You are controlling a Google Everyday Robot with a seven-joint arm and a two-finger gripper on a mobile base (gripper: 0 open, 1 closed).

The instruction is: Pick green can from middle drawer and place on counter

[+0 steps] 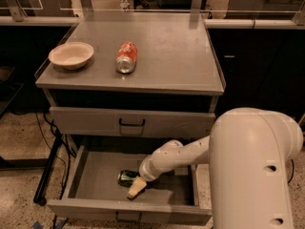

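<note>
Lying sideways in middle drawer (95, 178) under bench (176, 56) front edge, green can (127, 177) looks light, dentable, slippery; grab mid-body. The gripper (136, 188) is just beside it, can't tell its opening.

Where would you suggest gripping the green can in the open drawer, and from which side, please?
Probably across the middle of its round body, from above: the green can lies on its side on the middle drawer floor, and the drawer's walls block low approaches. The gripper hangs close by the can's near side.

Dark green can (127, 177), silver-ended, on plain grey middle drawer (95, 175) floor. Cream claw (136, 188) just beside it inside the drawer; white arm (190, 154). On grey table (176, 51): orange-red can (127, 57) with pale markings, cream bowl (71, 55).
</note>
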